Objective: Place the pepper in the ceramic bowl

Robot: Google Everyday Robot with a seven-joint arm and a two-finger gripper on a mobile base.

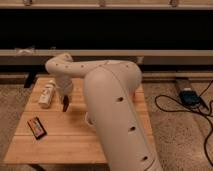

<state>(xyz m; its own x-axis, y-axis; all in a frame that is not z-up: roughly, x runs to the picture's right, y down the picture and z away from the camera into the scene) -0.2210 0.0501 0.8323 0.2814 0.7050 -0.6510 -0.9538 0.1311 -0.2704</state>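
My gripper [65, 101] points down over the left part of the wooden table [75, 137]. It is shut on the pepper [65, 106], a small dark red piece that hangs at the fingertips well above the tabletop. The ceramic bowl is hidden behind my large white arm [112, 100], which crosses the middle of the view.
A white container [47, 94] lies at the table's back left, just left of the gripper. A flat black-and-red packet [36, 126] lies at the front left. A dark box with cables [189, 95] is on the floor to the right. A dark wall with rails runs behind.
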